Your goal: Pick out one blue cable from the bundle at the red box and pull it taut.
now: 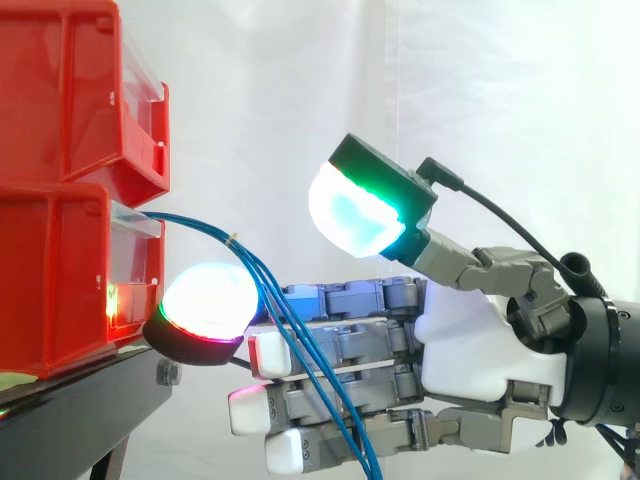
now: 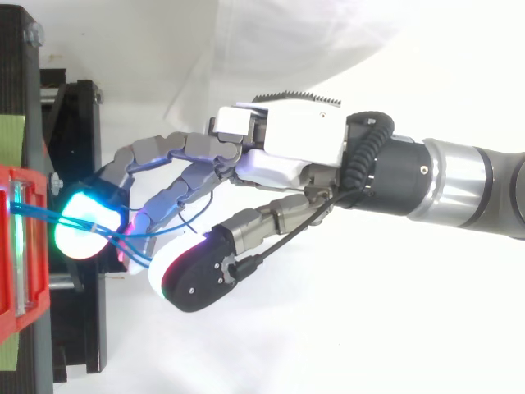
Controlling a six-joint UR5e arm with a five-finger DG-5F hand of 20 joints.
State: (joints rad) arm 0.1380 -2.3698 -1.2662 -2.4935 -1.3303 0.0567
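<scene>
A bundle of thin blue cables (image 1: 200, 222) comes out of the lower red box (image 1: 60, 290), arches over, then droops down and to the right across the front of my hand's fingers. My hand (image 1: 470, 340) reaches in from the right with its fingers nearly straight and pointing at the box. One fingertip (image 1: 205, 300) glows white-green close to the box front, just under the cables. The thumb pad (image 1: 355, 215) is raised well above the fingers, apart from the cables. From above, the cables (image 2: 41, 215) run from the box past the fingers of the hand (image 2: 287, 156); nothing is pinched.
A second red box (image 1: 70, 90) is stacked on the lower one. Both rest on a black stand (image 1: 70, 410) whose edge lies just under the leading fingertip. A white curtain hangs behind, and a white surface lies below the arm.
</scene>
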